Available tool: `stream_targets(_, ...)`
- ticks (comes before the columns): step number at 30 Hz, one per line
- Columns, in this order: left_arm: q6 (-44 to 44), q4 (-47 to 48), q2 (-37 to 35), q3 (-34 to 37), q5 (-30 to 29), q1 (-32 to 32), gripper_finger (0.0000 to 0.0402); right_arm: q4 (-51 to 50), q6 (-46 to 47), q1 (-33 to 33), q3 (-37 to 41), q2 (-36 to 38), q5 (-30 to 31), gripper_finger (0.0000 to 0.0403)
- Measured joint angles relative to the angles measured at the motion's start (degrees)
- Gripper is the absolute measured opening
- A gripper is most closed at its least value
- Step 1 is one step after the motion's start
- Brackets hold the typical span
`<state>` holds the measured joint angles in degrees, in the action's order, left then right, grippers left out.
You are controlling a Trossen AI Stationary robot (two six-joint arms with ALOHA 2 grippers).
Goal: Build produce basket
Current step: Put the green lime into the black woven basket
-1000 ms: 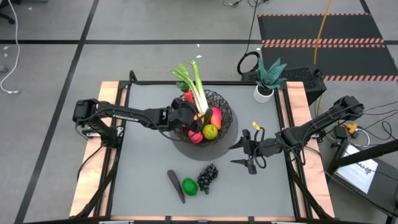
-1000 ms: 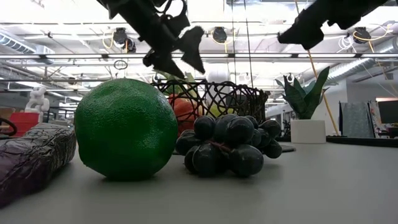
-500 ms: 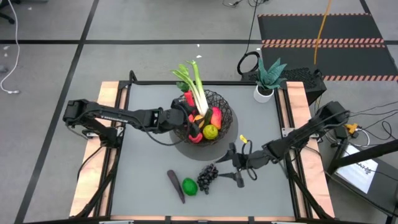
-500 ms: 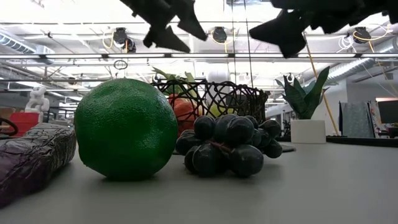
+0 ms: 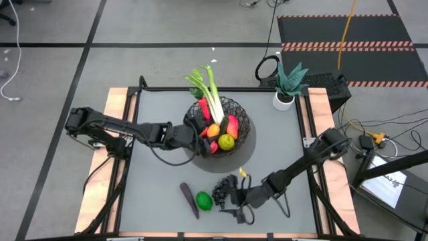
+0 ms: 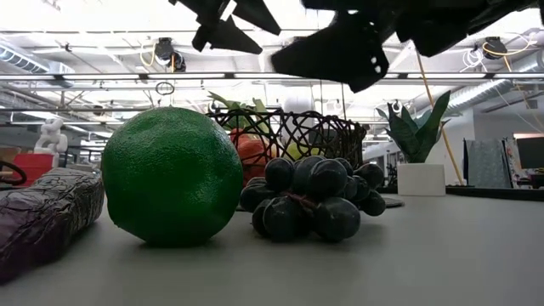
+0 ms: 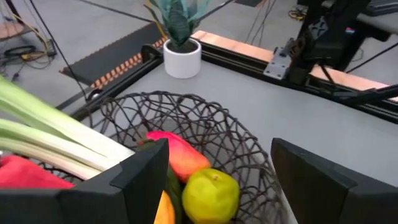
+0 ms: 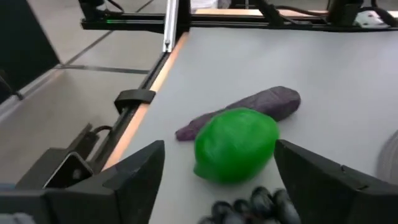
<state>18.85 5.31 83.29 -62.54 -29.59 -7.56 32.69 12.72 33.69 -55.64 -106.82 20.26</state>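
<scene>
One leek point(image 5: 211, 94) leaning beyond basket point(image 5: 242, 127) rim

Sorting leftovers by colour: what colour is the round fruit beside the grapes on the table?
Green; the round fruit shows best in the right wrist view.

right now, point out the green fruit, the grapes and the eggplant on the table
green fruit point(image 6: 172, 177): low view, middle of its rounded front.
grapes point(image 6: 312, 197): low view, centre of the dark bunch.
eggplant point(image 8: 261, 104): right wrist view, middle of its purple body, behind the green fruit.
</scene>
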Motion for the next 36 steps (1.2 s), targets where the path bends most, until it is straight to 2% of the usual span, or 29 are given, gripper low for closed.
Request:
stream_targets(8,2.9,0.1,0.0,0.0,-0.1,-4.4,0.0278,-0.3,2.6,0.3,-9.9,-8.2,9.1,0.0351)
stream_targets(11,2.9,0.1,0.0,0.0,-0.4,-6.1,0.0278,-0.2,6.4,0.1,-13.2,-10.5,14.1,0.0354)
stream_targets(15,2.6,0.2,0.0,0.0,-0.4,-7.9,0.0278,-0.8,7.8,0.1,-16.7,-13.3,14.5,0.0354)
stream_targets(23,2.3,0.6,0.0,0.0,-1.0,-9.3,0.0278,-1.2,6.0,1.8,-18.9,-19.2,23.0,0.0354)
stream_targets(29,2.3,0.7,0.0,0.0,-2.0,-10.2,0.0278,-0.9,9.5,1.4,-19.0,-20.5,22.5,0.0355)
stream_targets(36,3.1,0.6,0.0,0.0,-2.0,-10.6,0.0278,-3.3,13.5,0.0,-19.0,-20.6,15.3,0.0354)
